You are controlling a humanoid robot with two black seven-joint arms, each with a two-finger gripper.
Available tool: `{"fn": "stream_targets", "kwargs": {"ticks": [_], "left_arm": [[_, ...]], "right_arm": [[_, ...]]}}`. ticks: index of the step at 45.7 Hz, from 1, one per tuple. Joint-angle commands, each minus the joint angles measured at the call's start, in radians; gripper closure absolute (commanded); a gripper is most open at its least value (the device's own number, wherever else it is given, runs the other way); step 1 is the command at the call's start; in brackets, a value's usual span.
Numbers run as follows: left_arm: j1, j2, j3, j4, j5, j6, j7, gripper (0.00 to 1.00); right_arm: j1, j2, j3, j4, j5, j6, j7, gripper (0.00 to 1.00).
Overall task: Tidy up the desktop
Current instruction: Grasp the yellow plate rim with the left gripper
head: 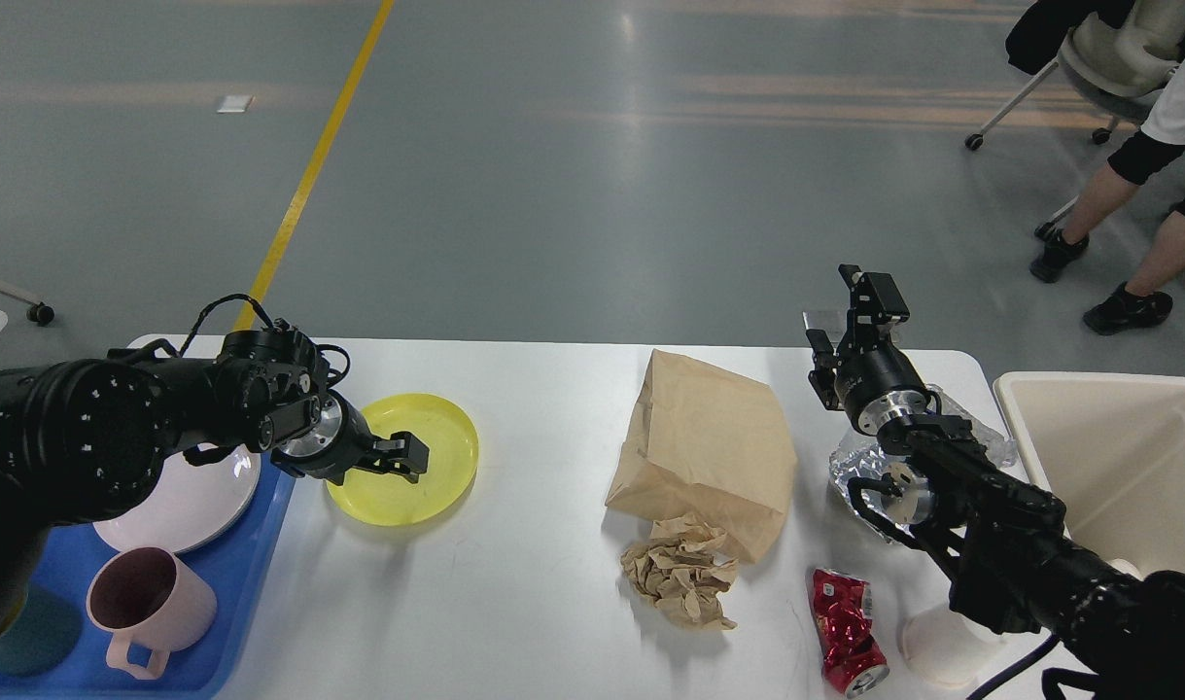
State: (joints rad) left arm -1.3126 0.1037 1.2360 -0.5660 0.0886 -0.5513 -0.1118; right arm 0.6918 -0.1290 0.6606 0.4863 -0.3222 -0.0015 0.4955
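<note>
Low over the yellow plate (412, 467), the left gripper (407, 455) points toward the plate's middle from its left rim; its fingers are seen end-on and dark, so I cannot tell whether they are apart or together, or whether they touch the plate. That plate lies flat on the desktop (534, 603), near the left end and just beside the blue tray (252, 603), and nothing lies in it. On the tray, which overhangs the left edge of the desktop, rest a pale pink plate (179, 506), partly hidden by the left arm, a pink mug (150, 608) standing upright with nothing visible inside, and a teal cup (23, 637) at the near left corner, mostly hidden. In the middle of the desktop a brown paper bag (704, 442) lies on its side with a crumpled brown paper ball (679, 578) touching its near edge. Toward the right end lie a crushed red can (850, 647) and a wad of foil (859, 467), the foil partly behind the right arm. Raised above the far right part of the desktop, the right gripper (850, 316) holds nothing, fingers apart. At the right edge sits a cream bin (1117, 457), its visible inside bare.
</note>
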Motion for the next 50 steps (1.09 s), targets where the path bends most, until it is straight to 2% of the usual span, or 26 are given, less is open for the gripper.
{"fn": "stream_targets", "kwargs": {"ticks": [1, 22, 32, 43, 50], "left_arm": [[0.003, 0.036, -0.012, 0.000, -0.001, -0.001, 0.000, 0.08], [0.064, 0.042, -0.047, 0.041, -0.001, -0.001, 0.000, 0.08], [0.079, 0.097, -0.099, 0.041, -0.001, 0.001, 0.000, 0.08], [0.101, 0.103, -0.102, 0.047, -0.001, 0.014, 0.000, 0.08], [0.139, 0.091, -0.132, 0.093, -0.001, 0.014, 0.001, 0.08]], "right_arm": [[0.000, -0.001, -0.001, 0.000, 0.000, 0.000, 0.000, 0.00], [0.000, 0.000, 0.001, 0.000, 0.000, 0.000, 0.000, 0.00], [0.000, 0.000, -0.001, 0.002, 0.000, 0.000, 0.000, 0.00], [0.000, 0.000, -0.001, 0.002, 0.000, 0.000, 0.000, 0.00], [0.000, 0.000, 0.001, 0.002, 0.000, 0.000, 0.000, 0.00]]}}
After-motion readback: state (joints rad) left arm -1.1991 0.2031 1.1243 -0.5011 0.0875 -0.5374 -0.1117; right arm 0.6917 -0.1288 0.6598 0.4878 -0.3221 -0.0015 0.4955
